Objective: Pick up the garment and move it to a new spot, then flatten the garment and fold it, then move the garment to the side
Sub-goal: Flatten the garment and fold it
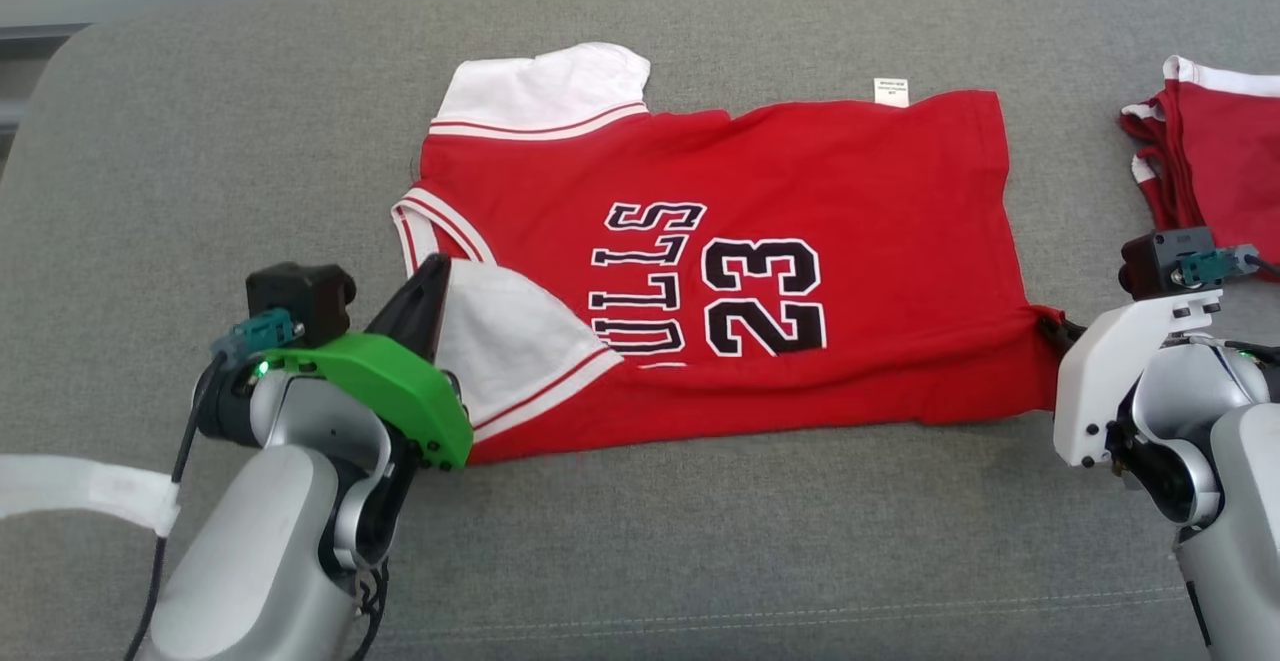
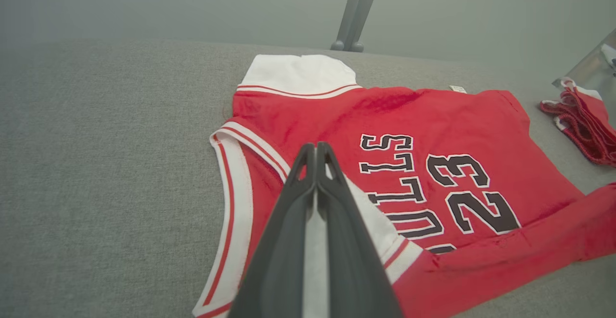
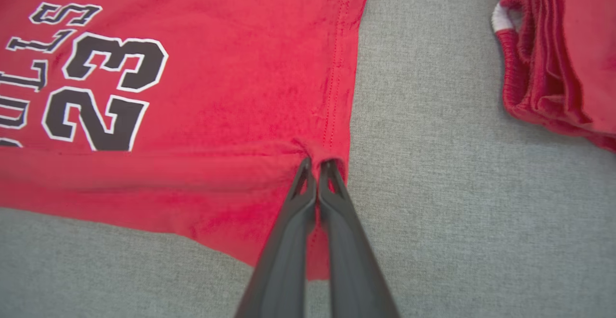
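A red jersey [image 1: 800,161] with white sleeves and black "BULLS 23" print lies spread on the grey cushion, its near long edge folded up over the print. My left gripper [image 1: 430,286] is shut on the near white sleeve [image 1: 510,341], holding it over the jersey's front; the white cloth shows between its fingers [image 2: 288,222] in the left wrist view. My right gripper [image 3: 315,164] is shut on the jersey's near hem corner [image 3: 332,157], at the right end of the fold [image 1: 1045,321]. The far white sleeve [image 1: 545,86] lies flat.
A second red and white garment [image 1: 1220,151] lies bunched at the right edge of the cushion, also visible as a red pile [image 3: 553,53] in the right wrist view. The grey cushion [image 1: 250,161] stretches bare to the left. A white strap [image 1: 80,486] hangs at lower left.
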`<state>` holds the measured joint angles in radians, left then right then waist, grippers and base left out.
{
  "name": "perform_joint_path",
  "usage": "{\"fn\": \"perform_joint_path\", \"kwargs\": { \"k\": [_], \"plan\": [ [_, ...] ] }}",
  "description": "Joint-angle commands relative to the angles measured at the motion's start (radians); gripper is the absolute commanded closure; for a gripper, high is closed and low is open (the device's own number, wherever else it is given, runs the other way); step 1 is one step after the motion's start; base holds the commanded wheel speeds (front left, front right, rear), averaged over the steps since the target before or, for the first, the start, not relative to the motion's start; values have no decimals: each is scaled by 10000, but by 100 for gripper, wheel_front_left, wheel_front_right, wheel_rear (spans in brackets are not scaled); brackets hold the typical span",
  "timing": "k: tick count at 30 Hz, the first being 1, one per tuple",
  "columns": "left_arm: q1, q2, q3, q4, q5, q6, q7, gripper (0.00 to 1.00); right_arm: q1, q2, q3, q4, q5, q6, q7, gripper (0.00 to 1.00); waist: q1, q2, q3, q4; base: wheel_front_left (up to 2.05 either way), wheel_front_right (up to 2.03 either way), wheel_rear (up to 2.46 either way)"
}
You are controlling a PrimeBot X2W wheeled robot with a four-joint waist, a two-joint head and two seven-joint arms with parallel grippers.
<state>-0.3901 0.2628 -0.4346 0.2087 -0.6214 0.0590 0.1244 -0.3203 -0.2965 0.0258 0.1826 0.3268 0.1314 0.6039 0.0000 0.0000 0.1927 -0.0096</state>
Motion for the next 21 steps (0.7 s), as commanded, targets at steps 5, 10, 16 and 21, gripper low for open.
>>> {"fn": "perform_joint_path", "kwargs": {
  "k": [5, 10, 16, 21],
  "plan": [
    [-1309, -75, -146, 739, 343, -303, -92, 100, -450, 21, 152, 424, -122, -15, -184, 100, 0, 0, 407, -96, 0, 0, 0],
    [-2072, -148, -249, 1286, 439, -446, -99, 100, -763, 89, 277, 678, -128, -15, -388, 100, 0, 0, 650, -207, 0, 0, 0],
    [-2588, -255, -218, 1736, 445, -484, -288, 100, -1077, 128, 197, 776, -148, -15, -949, 100, 0, 0, 866, -253, 0, 0, 0],
    [-2763, -214, -127, 2023, 402, -452, -456, 100, -1174, 139, 160, 863, -210, -15, -1145, 100, 0, 0, 937, -270, 0, 0, 0]
  ]
}}
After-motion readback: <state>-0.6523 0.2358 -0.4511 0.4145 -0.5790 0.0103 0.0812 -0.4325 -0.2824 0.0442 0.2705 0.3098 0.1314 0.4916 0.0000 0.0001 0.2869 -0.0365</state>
